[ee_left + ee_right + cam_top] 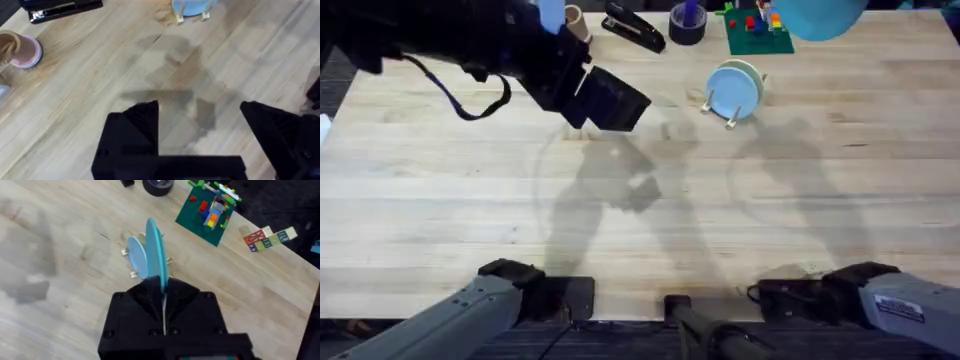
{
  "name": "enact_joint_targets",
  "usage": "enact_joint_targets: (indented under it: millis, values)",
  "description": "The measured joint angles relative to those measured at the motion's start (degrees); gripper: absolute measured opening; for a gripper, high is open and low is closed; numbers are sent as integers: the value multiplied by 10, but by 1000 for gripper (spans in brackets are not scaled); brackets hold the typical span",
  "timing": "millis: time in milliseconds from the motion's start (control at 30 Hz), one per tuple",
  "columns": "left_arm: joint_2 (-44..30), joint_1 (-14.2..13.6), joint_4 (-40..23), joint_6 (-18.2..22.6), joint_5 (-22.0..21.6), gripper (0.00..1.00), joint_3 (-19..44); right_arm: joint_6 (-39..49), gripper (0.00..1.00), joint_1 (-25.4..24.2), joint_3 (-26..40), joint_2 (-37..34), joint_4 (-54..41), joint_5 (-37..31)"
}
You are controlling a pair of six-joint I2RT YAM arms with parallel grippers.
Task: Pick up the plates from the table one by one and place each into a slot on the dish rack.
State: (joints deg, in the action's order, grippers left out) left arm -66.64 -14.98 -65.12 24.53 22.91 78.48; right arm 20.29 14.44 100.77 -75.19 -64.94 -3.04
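Note:
The dish rack (730, 112) stands on the table (640, 200) at the back right, with a light blue plate (733, 90) upright in a slot. In the right wrist view my right gripper (162, 287) is shut on the rim of a turquoise plate (156, 250). That plate is held edge-on above the rack (131, 272) and the light blue plate (136, 255). Overhead, the turquoise plate (820, 15) shows large and blurred at the top edge. My left gripper (610, 100) hovers over the back left of the table, open and holding nothing (200, 125).
Along the far edge sit a black stapler (633, 28), a dark tape roll (687, 22) and a green baseplate with bricks (757, 30). A pink-and-tan roll (22, 50) lies near the stapler (60, 7). Coloured blocks (267, 235) lie beyond the baseplate (207, 210).

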Motion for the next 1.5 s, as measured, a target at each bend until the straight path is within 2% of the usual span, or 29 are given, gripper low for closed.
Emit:
enact_joint_targets:
  millis: [333, 633, 800, 1067, 1500]
  values:
    - [0, 0, 0, 2, 4, 995, 0, 40, 27, -6, 7, -27, 12, 8]
    - [0, 0, 0, 2, 4, 995, 0, 73, 27, -33, 86, -97, 6, 10]
    - [0, 0, 0, 2, 4, 995, 0, 83, 27, -51, 122, -133, -15, 36]
    - [0, 0, 0, 2, 5, 995, 0, 93, 27, -56, 125, -152, -35, 59]
    - [0, 0, 0, 2, 5, 995, 0, 100, 27, -56, 127, -152, -34, 61]
